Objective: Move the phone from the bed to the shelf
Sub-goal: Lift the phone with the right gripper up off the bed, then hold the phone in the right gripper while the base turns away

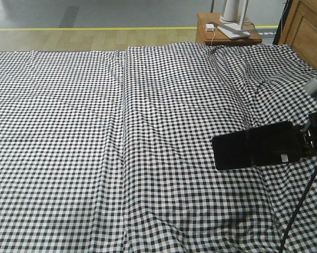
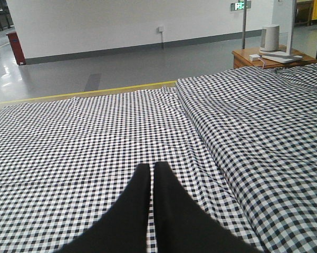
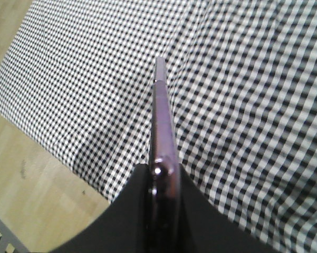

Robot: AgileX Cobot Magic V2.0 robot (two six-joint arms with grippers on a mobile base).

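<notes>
Two grippers to enter. How stands the right gripper [image 3: 163,176]?
— Item one: jaws clamped narrow on the phone [image 3: 162,121]. In the wrist view its pinkish rim shows edge-on between the black fingers [image 3: 129,216].
And where is the phone?
— At the right side of the bed [image 1: 95,132], held out flat over the check cloth, with its white sticker [image 1: 285,157] near the gripped end. Whether it touches the cloth, I cannot tell.
The left gripper [image 2: 152,176]?
— Item two: fingers pressed together, only a sliver of light between the tips, nothing in them, above the cloth.
Anything else in the room?
— A nightstand [image 1: 208,34] at the bed's far corner with a white stand [image 1: 233,30] on it, and an orange-brown headboard [image 1: 308,31] to its right.
</notes>
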